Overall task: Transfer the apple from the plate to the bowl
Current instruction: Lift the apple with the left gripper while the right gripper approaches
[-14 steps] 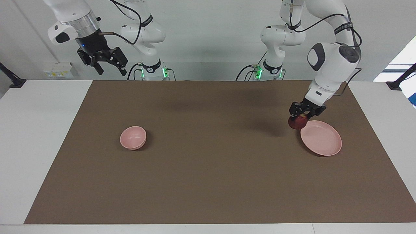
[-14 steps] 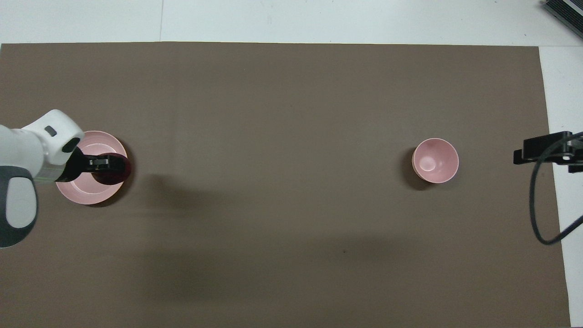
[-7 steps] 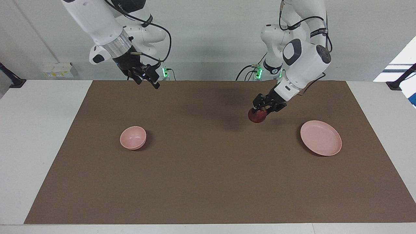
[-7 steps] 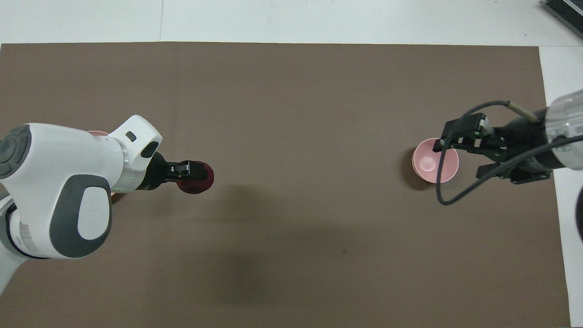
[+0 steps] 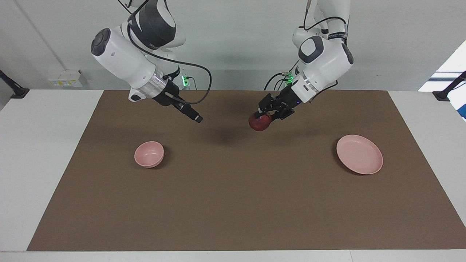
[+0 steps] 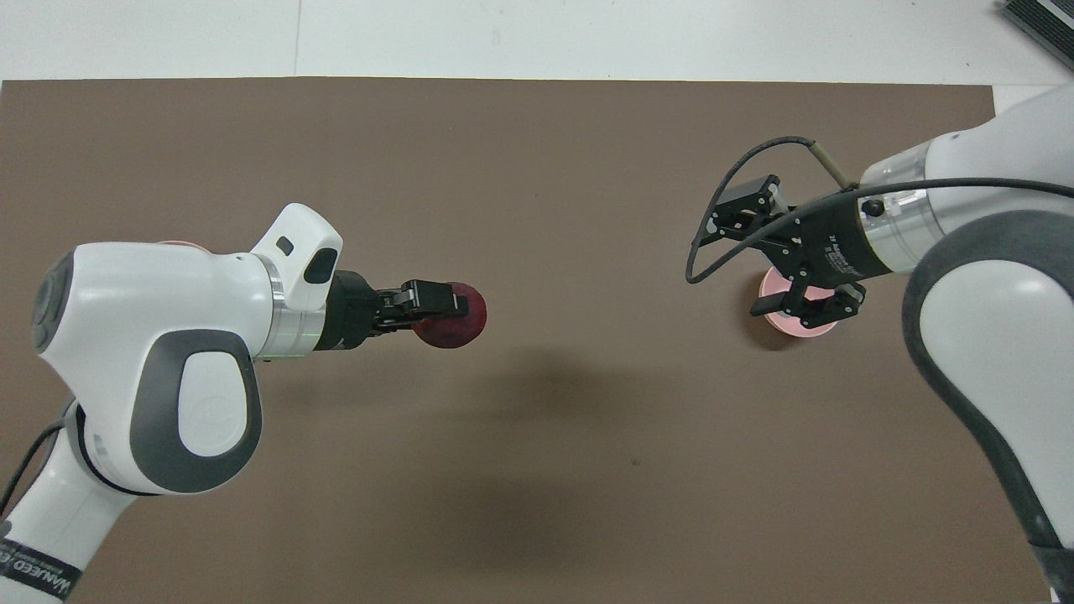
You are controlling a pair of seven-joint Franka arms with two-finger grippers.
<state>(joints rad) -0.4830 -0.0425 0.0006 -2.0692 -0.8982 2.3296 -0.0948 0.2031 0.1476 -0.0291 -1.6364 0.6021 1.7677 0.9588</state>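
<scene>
The dark red apple (image 5: 259, 122) hangs in the air over the middle of the mat, held by my left gripper (image 5: 264, 115), which is shut on its top. It also shows in the overhead view (image 6: 455, 317) at the left gripper's (image 6: 436, 304) tip. The pale pink plate (image 5: 359, 154) lies bare toward the left arm's end. In the overhead view only a sliver of the plate (image 6: 172, 244) shows past the left arm. The small pink bowl (image 5: 149, 154) stands toward the right arm's end. My right gripper (image 5: 196, 118) is open and empty, raised over the mat beside the bowl. In the overhead view the right gripper (image 6: 753, 256) covers part of the bowl (image 6: 790, 324).
A brown mat (image 5: 233, 203) covers most of the white table (image 5: 43, 153). Black clamps (image 5: 16, 92) sit at the table's two ends, nearer to the robots.
My left gripper has carried the apple from beside the plate to over the middle of the mat. My right arm has swung down and in toward the middle.
</scene>
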